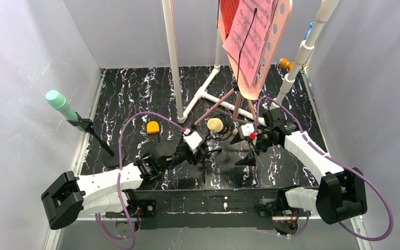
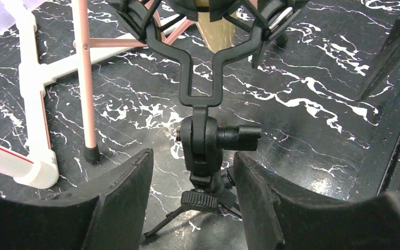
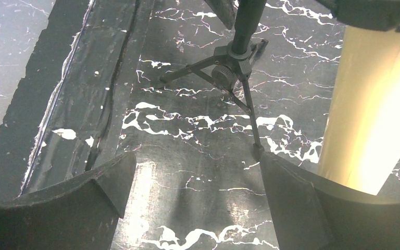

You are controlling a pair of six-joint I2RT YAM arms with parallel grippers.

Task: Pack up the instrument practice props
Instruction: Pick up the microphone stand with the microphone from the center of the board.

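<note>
- My left hand (image 2: 192, 160) is open, one finger on either side of the black tripod stand (image 2: 203, 140), neither touching it.
- The stand's forked cradle holds the yellow microphone (image 1: 215, 125), round-headed, mid-desk (image 1: 135, 94) near the legs of the pink music stand (image 1: 284, 21).
- My right hand (image 3: 198, 161) is spread wide, holding nothing, just beside the microphone's pale yellow barrel.

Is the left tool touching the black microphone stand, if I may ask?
Cannot tell. Left wrist view: floor separates one finger of the left tool from the black microphone stand; the other overlaps its knob.
</note>
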